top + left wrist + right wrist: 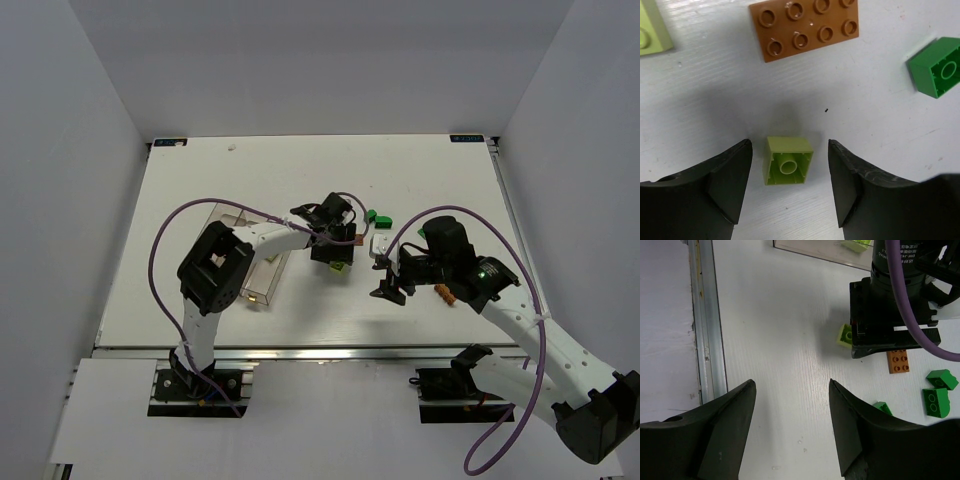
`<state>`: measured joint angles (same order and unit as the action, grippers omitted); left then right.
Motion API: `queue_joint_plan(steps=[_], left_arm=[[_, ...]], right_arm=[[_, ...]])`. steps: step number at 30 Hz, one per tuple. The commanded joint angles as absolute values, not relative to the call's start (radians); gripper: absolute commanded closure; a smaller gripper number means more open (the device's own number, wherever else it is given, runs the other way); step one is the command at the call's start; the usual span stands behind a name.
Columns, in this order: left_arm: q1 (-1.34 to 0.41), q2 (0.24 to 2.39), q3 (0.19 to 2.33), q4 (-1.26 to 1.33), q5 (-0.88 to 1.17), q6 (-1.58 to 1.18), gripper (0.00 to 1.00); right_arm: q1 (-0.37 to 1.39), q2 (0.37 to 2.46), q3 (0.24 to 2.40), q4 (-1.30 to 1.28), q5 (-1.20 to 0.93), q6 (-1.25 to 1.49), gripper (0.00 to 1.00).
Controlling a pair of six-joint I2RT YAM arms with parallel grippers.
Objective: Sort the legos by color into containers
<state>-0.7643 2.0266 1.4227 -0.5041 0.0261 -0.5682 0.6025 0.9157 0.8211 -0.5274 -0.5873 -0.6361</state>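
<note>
Far left on the table (pixel 180 200), the clear containers (pixel 262 272) wait; in the right wrist view one bin already holds a lime piece. Just right of them, the left gripper (pixel 790 146) hangs low over a lime brick (pixel 788 161) that lies hollow side up. Its jaws stand apart, one on each side of the brick, neither touching it. So the step in hand looks like the pick of this lime lego, with the grasp not yet made. On the far side of it lies the brown brick (pixel 805 27), with a dark green brick (pixel 938 67) off to the right and a pale lime one (pixel 650 30) at the left edge. They lie close by, so the jaws should close on the lime brick alone, then lift and carry it left to the lime bin. Further right, the right gripper (pixel 792 385) hovers over bare table, jaws apart and nothing between them. More green bricks (pixel 935 402) lie just beyond it.
</note>
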Motion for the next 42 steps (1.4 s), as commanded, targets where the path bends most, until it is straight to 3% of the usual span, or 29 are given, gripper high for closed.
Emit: queue_joint_plan(steps=[1, 6, 13, 16, 21, 22, 31, 42], left_arm=[[-0.785, 2.016, 1.417, -0.515, 0.072, -0.509, 0.28], [-0.802, 2.042, 1.439, -0.558, 0.028, -0.486, 0.30], [-0.834, 2.043, 1.440, -0.603, -0.165, -0.440, 0.43], [-0.842, 2.033, 1.433, -0.607, -0.219, -0.434, 0.54], [-0.841, 1.955, 1.421, -0.583, -0.235, -0.426, 0.90], [-0.842, 1.932, 1.411, -0.578, -0.239, -0.423, 0.93], [-0.821, 1.681, 1.396, -0.687, -0.417, -0.353, 0.95], [-0.597, 1.635, 1.319, -0.647, -0.506, -0.287, 0.94]], right_arm=[[0.601, 0.903, 0.824, -0.525, -0.611, -0.644, 0.34], [0.601, 0.904, 0.825, -0.525, -0.612, -0.644, 0.34], [0.600, 0.904, 0.824, -0.526, -0.615, -0.644, 0.34], [0.600, 0.904, 0.825, -0.528, -0.617, -0.646, 0.34], [0.601, 0.902, 0.825, -0.529, -0.618, -0.646, 0.34], [0.601, 0.902, 0.825, -0.529, -0.618, -0.646, 0.34], [0.601, 0.905, 0.825, -0.534, -0.620, -0.647, 0.34], [0.600, 0.910, 0.825, -0.535, -0.623, -0.647, 0.34]])
